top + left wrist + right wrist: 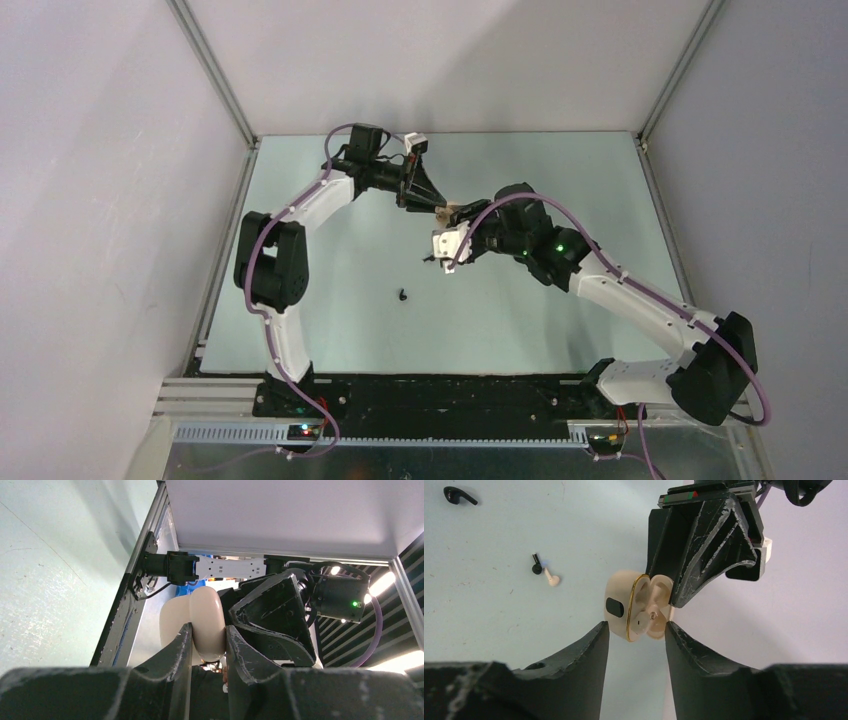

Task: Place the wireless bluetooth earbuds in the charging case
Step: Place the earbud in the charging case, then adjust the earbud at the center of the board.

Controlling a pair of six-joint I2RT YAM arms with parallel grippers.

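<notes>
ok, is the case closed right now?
No, the case is open in the right wrist view, with a white bud seated inside it.

Plain white walls [100, 200] with aluminium corner posts [215, 75] enclose a pale green table [560, 170].

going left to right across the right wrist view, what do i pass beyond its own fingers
black earbud → smaller black bud → cream-white earbud → open charging case → left fingers holding the case
</notes>
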